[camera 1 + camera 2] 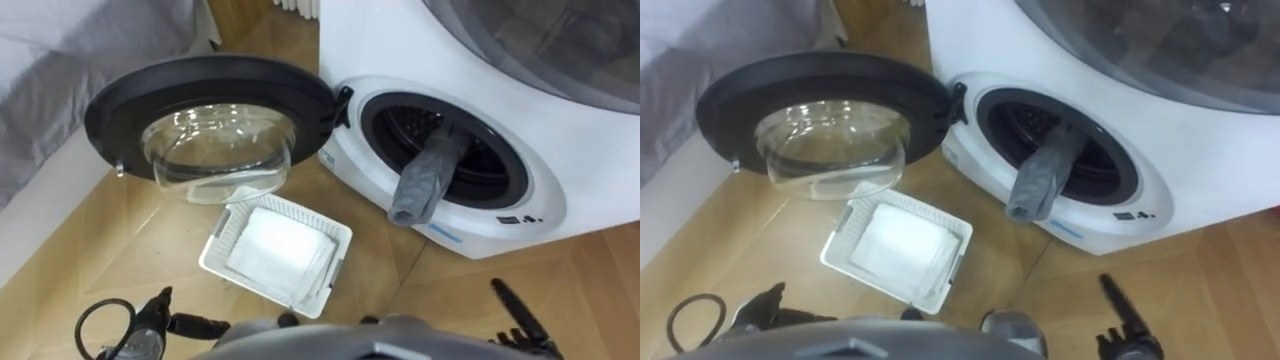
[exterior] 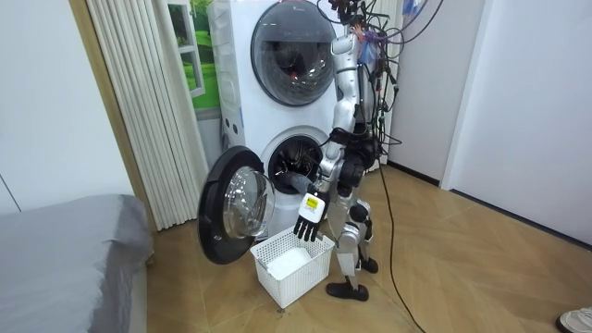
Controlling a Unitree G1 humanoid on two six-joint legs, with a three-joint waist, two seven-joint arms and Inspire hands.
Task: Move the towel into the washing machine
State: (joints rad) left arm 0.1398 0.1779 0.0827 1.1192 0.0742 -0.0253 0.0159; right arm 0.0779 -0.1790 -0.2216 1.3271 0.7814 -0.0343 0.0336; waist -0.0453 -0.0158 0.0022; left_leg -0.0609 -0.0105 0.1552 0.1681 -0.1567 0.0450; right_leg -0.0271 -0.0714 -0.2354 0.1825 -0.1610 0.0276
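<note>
Robot stands just beside the white front-loading washing machine [image 1: 560, 150], the lower unit of a stacked pair, w/ its round black-rimmed glass door [image 1: 210, 90] wide open on the robot's left. Task's thing: the long grey bunched towel [image 1: 425, 180] is only half in. Its upper end is inside the dark drum [image 1: 490, 165]; its lower end droops out over the lip of the opening and down the white front, w/ no hand on it. On the wooden floor [image 1: 110, 240], just in front of the open door and near the machine, sits a white slatted plastic basket [image 1: 212, 258] holding a white folded towel [image 1: 280, 250], lying flat. Left hand [image 1: 150, 318] shows at the eye views' lower left, fingers loosely straight, holding nothing. In the room view a hand hangs just above the basket's rim, prob. the left one, going by the body. Right hand [image 1: 520, 325] is at lower right, low, fingers straight, one pointing toward the machine, also empty. Step in hand, as I read it: loading is mid-way, grey towel laid at the mouth but not pushed home. Nxt move prob. calls for one hand, the right being nearer the opening, to take the hanging end, lift it over the lip and push the lot deep into the drum so nothing trails across the opening; otherwise the door likely won't close clean. After that the white one, if it's to go in too: bend to the basket, pinch from above, lift clear of the wall, carry to the opening. The door hangs close beside that path, so keep clear of it there.
</note>
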